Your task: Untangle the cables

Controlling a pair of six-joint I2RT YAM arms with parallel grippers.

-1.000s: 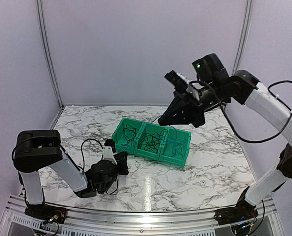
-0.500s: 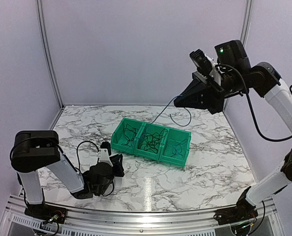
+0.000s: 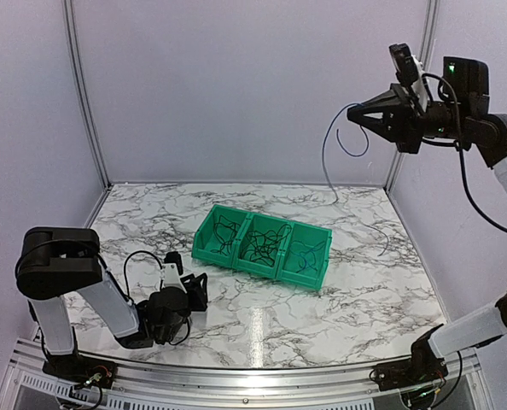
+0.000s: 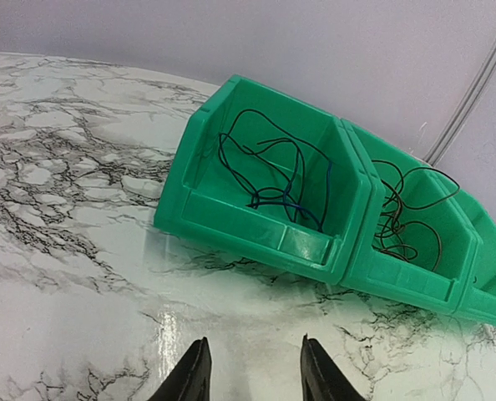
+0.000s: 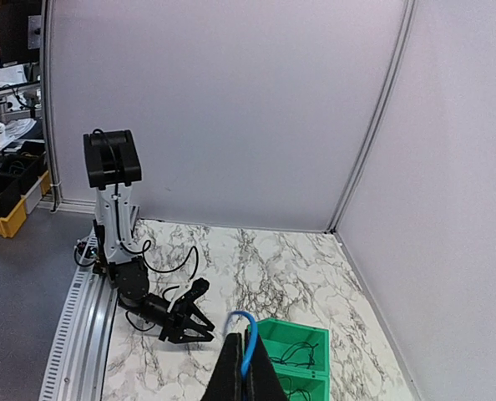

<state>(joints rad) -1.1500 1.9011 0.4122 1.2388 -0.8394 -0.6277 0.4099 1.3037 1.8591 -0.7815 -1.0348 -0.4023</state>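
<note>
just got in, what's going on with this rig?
Right tool is shut on one blue cable, held high, its tail hanging down right of the green bin. More cables lie tangled in the bin's compartments. Left tool sits open and empty, low in front of the bin.

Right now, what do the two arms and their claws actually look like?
The left arm and right arm have white tube sections between chunky black joint housings, with thick black cables looping alongside. A small green light glows near the right wrist. The left gripper and right gripper are black, each with two tapering, pointed fingers.
</note>
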